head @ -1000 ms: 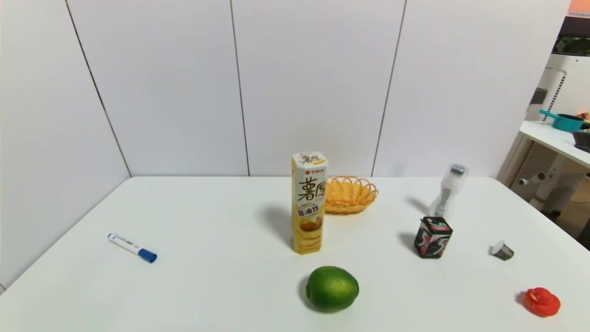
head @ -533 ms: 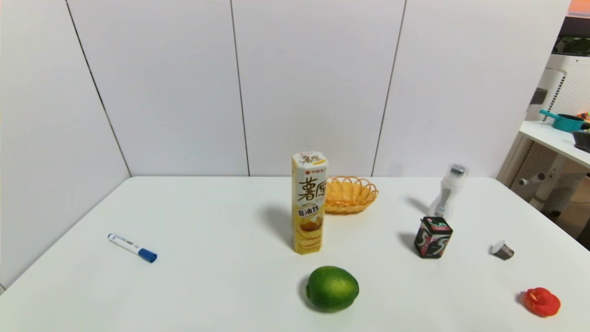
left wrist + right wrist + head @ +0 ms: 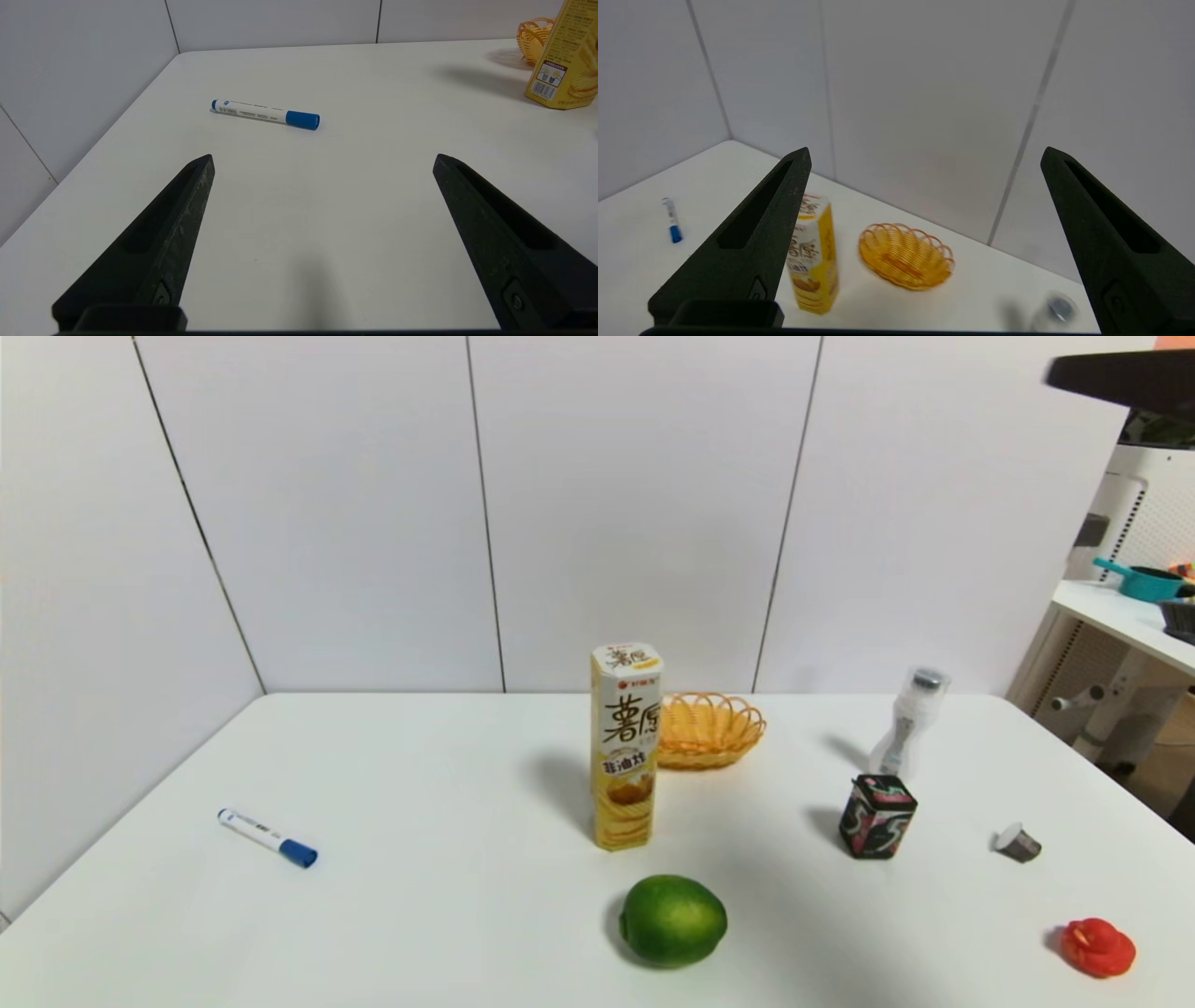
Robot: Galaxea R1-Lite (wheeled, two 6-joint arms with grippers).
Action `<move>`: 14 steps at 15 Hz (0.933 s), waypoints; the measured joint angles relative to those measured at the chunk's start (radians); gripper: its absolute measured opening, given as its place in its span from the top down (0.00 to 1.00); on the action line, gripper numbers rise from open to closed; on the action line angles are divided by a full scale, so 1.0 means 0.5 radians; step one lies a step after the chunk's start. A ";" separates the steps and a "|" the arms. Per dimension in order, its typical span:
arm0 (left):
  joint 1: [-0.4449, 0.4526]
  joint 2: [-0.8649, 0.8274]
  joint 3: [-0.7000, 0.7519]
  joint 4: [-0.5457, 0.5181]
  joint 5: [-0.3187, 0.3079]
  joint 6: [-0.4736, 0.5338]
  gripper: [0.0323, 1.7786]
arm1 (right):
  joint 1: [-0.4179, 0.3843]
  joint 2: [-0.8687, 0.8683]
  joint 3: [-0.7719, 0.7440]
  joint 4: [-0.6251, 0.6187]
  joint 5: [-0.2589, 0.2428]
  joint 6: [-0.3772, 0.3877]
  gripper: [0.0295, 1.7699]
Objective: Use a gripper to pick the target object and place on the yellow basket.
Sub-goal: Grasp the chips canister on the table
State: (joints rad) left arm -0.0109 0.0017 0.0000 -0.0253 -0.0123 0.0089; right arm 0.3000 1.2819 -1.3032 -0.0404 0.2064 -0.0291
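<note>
Because the tall yellow-and-white hexagonal cardboard chip box (image 3: 626, 747) at frame centre looks light and tippy, you grip mid-body; right gripper (image 3: 924, 156) gapes empty, left gripper (image 3: 322, 161) too.

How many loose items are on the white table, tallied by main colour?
Yellow: 2, chip box, basket
Green: 1, lime
Red: 1, small toy
Black: 1, tin
White or clear: 2, marker, bottle
Grey: 1, capsule
Total: 8
</note>
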 joint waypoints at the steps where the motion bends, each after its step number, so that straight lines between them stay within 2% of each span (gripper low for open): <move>1: 0.000 0.000 0.000 0.000 -0.001 0.000 0.05 | 0.101 0.153 -0.119 -0.002 0.005 0.000 0.04; 5: 0.000 0.000 0.000 0.000 -0.001 0.000 0.05 | 0.509 0.668 -0.416 -0.066 -0.004 0.028 0.04; 6: 0.000 0.000 0.000 -0.001 -0.001 0.000 0.05 | 0.599 0.762 -0.442 -0.131 -0.043 0.062 0.04; 7: 0.000 0.000 0.000 0.000 0.000 0.000 0.05 | 0.683 0.845 -0.458 -0.203 -0.142 0.123 0.04; 8: 0.000 0.000 0.000 0.000 -0.001 0.000 0.05 | 0.754 0.907 -0.466 -0.237 -0.284 0.183 0.04; 11: 0.000 0.000 0.000 -0.001 0.000 0.000 0.05 | 0.920 1.046 -0.456 -0.273 -0.798 0.461 0.04; 13: 0.000 0.000 0.000 -0.001 -0.001 0.000 0.05 | 0.955 1.100 -0.360 -0.289 -1.025 0.588 0.04; 14: 0.000 0.000 0.000 -0.001 -0.001 0.000 0.05 | 0.960 1.117 -0.294 -0.316 -1.080 0.652 0.04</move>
State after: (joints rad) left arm -0.0111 0.0017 0.0000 -0.0257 -0.0128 0.0091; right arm 0.7798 1.8406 -1.4504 -0.1985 -0.3338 0.2968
